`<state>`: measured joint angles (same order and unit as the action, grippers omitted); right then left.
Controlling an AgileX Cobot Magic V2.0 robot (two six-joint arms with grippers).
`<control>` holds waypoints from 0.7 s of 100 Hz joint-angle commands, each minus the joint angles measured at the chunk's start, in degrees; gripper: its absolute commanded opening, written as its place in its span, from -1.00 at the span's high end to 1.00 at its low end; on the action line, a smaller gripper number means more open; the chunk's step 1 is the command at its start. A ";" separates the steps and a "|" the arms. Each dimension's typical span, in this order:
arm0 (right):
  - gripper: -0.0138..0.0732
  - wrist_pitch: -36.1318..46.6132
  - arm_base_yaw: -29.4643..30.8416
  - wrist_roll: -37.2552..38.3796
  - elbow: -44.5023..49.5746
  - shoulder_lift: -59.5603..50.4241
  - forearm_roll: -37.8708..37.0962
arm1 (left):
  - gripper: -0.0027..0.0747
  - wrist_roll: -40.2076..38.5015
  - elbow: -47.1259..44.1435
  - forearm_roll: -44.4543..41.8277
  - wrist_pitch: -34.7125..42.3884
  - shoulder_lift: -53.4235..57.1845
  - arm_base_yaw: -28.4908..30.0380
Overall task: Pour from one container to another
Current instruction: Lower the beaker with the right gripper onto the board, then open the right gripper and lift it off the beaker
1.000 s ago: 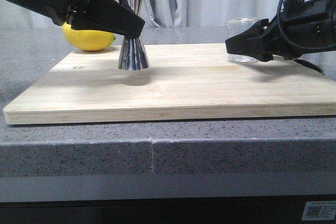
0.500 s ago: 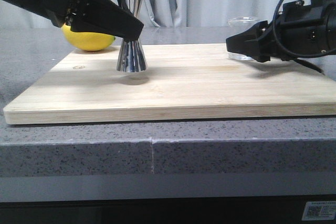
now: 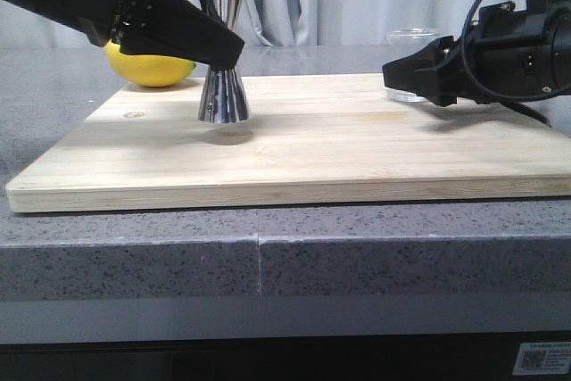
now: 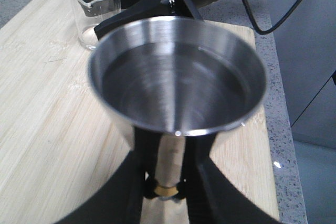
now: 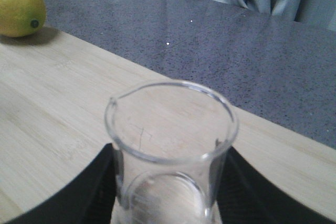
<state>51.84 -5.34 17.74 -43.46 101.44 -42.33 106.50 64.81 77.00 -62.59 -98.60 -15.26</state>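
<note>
The steel jigger (image 3: pixel 224 100) is held upright with its base above the wooden board (image 3: pixel 312 149), left of centre. My left gripper (image 3: pixel 227 49) is shut on its narrow waist. In the left wrist view the fingers clamp the gold band, and the jigger's top cup (image 4: pixel 176 72) holds clear liquid. The glass beaker (image 3: pixel 415 37) is at the board's back right, mostly hidden behind my right gripper (image 3: pixel 393 73). The right wrist view shows the beaker (image 5: pixel 170 129) looking empty, with both black fingers pressed to its sides, so my right gripper (image 5: pixel 170 192) is shut on it.
A yellow lemon (image 3: pixel 150 67) lies on the board's back left corner. The counter's front edge drops off close below the board. Grey curtains hang behind the counter.
The right gripper and beaker have shifted slightly. The left gripper and jigger have hardly moved.
</note>
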 commanded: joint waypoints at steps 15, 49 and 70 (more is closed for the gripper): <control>0.42 4.27 0.34 -0.69 -1.28 -2.02 1.43 | 0.96 -0.49 1.87 4.16 -1.92 3.03 -0.37; 0.28 4.27 0.34 -0.69 -1.28 -2.02 1.43 | 0.96 -0.49 1.97 4.16 -1.69 3.03 -0.37; 0.22 4.27 0.34 -0.69 -1.28 -2.02 1.43 | 0.96 -0.49 2.10 4.27 -1.69 3.03 -0.37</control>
<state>51.83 -5.34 17.62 -43.46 101.44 -42.33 106.50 65.19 76.94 -62.11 -98.60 -15.26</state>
